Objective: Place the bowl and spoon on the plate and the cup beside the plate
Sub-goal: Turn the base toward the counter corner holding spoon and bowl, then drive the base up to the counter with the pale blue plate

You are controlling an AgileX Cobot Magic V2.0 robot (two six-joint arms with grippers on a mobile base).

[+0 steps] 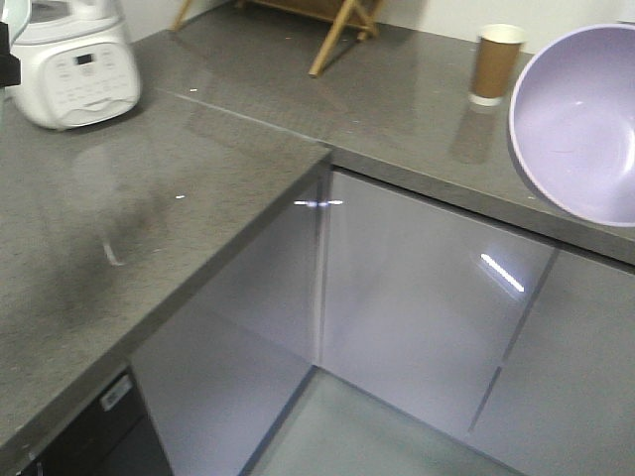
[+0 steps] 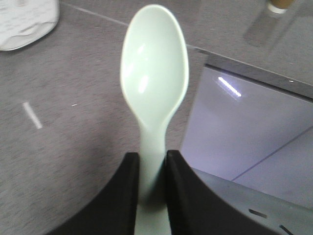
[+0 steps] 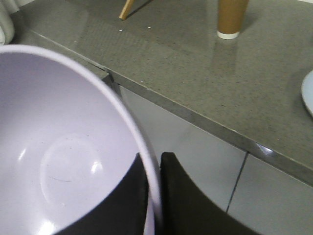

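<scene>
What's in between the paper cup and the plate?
Only bare grey counter lies between the cup and the plate, seen in the right wrist view.

One bowl, lavender
One spoon, mint green
One cup, brown paper
One plate, only edge in view
One white cooker
One wooden stand, partly in view
Two grippers: left gripper, right gripper
</scene>
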